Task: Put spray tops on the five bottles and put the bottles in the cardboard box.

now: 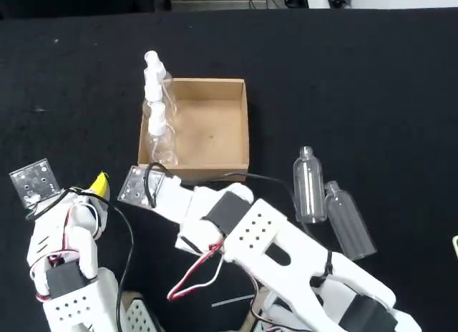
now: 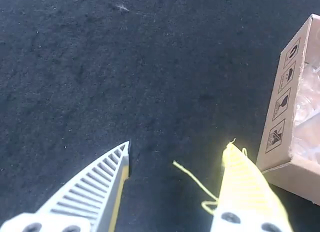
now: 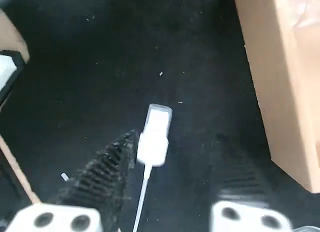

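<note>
Right wrist view: the right gripper (image 3: 177, 152), jaws spread, hangs over a white spray top (image 3: 155, 134) lying on the black table (image 3: 100, 52) near the cardboard box (image 3: 265, 82). Best to centre on the top's head (not its thin tube) before closing. The left gripper (image 2: 177, 147) is also spread.

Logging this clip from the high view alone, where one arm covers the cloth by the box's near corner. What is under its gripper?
Observer: A spray top with its tube lies on the cloth, between the fingers of the right gripper.
Operator: Gripped?
Observer: No, the jaws stand open around it.
Operator: And the left gripper?
Observer: Open, holding nothing, above bare cloth beside the cardboard box.
</note>
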`<state>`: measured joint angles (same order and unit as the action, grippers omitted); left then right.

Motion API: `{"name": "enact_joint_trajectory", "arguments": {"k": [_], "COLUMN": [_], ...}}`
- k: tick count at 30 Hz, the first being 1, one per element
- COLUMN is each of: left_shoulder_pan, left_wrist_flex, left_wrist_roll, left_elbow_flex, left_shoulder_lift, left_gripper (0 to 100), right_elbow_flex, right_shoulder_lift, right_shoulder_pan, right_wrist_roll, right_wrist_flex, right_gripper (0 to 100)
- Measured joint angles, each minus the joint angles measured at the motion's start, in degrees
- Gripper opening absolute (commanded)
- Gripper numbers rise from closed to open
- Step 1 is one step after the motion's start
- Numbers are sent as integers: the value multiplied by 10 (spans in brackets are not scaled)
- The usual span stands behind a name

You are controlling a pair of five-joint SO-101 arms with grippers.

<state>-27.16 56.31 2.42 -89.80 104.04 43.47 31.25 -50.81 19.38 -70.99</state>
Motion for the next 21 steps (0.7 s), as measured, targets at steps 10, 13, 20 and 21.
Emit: {"name": "enact_joint_trajectory", "arguments": {"k": [10, 13, 20, 21], "left_shoulder_pan": [0, 0, 0, 0], "left_wrist_flex": [0, 0, 0, 0], "left_wrist_roll": [0, 0, 0, 0], "left_elbow_flex": [0, 0, 0, 0], "left_shoulder_lift": [0, 0, 0, 0], "left_gripper": [267, 267, 267, 267], "right_elbow_flex": [-81, -60, 38, 48], "right_shoulder_lift": [0, 0, 0, 0], "right_shoulder_pan": [78, 156, 386, 420], "right_wrist_roll": [181, 324, 607, 639], "right_wrist_flex": [-246, -269, -267, -267], "right_gripper": [219, 216, 218, 219]}}
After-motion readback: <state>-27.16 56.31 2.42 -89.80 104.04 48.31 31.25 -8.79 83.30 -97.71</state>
